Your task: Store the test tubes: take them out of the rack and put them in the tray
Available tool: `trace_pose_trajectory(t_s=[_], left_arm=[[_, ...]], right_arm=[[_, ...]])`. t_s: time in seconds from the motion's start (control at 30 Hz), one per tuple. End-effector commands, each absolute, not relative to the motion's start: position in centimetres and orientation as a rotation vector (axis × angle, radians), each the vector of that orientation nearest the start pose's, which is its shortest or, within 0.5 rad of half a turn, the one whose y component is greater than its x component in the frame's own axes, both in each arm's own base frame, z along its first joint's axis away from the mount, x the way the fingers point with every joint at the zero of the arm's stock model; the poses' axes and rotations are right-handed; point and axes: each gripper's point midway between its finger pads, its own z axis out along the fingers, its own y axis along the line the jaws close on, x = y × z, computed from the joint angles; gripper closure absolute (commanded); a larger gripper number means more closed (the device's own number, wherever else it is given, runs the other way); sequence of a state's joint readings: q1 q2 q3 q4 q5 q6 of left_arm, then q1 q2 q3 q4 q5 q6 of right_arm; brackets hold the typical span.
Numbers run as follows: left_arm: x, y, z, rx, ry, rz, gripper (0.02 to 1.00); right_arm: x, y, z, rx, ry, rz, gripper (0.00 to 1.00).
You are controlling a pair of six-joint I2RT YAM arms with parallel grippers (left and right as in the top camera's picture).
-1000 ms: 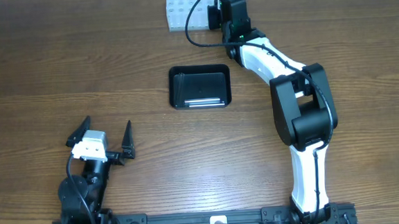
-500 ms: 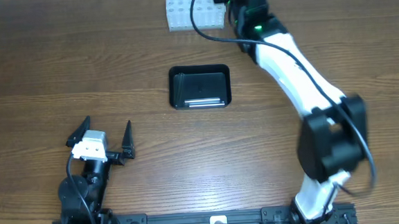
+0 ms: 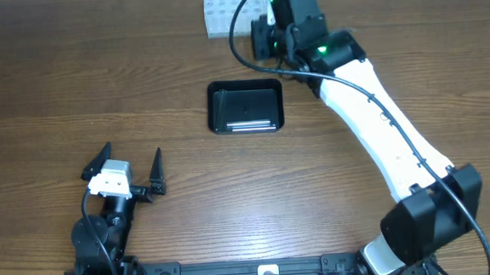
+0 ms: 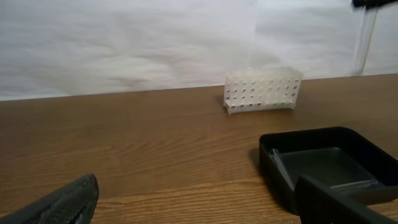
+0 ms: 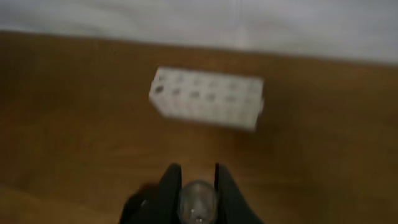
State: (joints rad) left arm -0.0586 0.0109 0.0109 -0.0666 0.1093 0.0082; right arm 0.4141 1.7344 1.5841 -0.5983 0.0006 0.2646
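The white test tube rack (image 3: 229, 16) stands at the far edge of the table, also seen as a rack (image 5: 208, 99) from the right wrist and a rack (image 4: 263, 90) from the left. My right gripper (image 3: 263, 36) hangs lifted between rack and black tray (image 3: 214, 105), shut (image 5: 196, 182) on a clear test tube (image 5: 198, 199). That tube (image 4: 367, 34) hangs upright in the air to the right of the rack. Two tubes lie in the tray. My left gripper (image 3: 129, 172) rests open near its base, fingers (image 4: 62, 202) empty.
The brown wooden table has open room all around the tray (image 4: 292, 186) and the rack. A white wall backs the table's far edge. The right arm's black cable (image 3: 242, 14) loops over the rack's right end.
The right gripper rose from the rack's right end with the tube, then came back toward the tray side. The left arm kept still.
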Motion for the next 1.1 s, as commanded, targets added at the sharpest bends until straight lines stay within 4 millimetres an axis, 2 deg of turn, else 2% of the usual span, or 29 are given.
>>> trace_pose_trajectory(t_s=[0.03,0.17,0.47,0.8,0.97,1.1], left_arm=[[24.4,-3.4,15.8,0.153,1.633,-0.127,0.020],[24.4,-3.4,15.8,0.153,1.633,-0.127,0.018],[24.4,-3.4,15.8,0.153,1.633,-0.127,0.018],[24.4,-3.4,15.8,0.153,1.633,-0.127,0.018],[24.4,-3.4,15.8,0.153,1.633,-0.127,0.018],[24.4,-3.4,15.8,0.153,1.633,-0.127,0.018]], right_arm=[[43.7,20.9,17.1,-0.093,2.499,0.457,0.980],[42.8,21.7,13.9,-0.105,2.577,0.506,0.974],[42.0,21.6,8.4,-0.081,2.724,0.475,0.958],[41.4,21.3,4.7,-0.055,2.819,0.446,0.950],[41.2,21.2,3.3,-0.045,2.849,0.437,0.939],[41.2,21.1,3.0,-0.038,2.858,0.433,0.921]])
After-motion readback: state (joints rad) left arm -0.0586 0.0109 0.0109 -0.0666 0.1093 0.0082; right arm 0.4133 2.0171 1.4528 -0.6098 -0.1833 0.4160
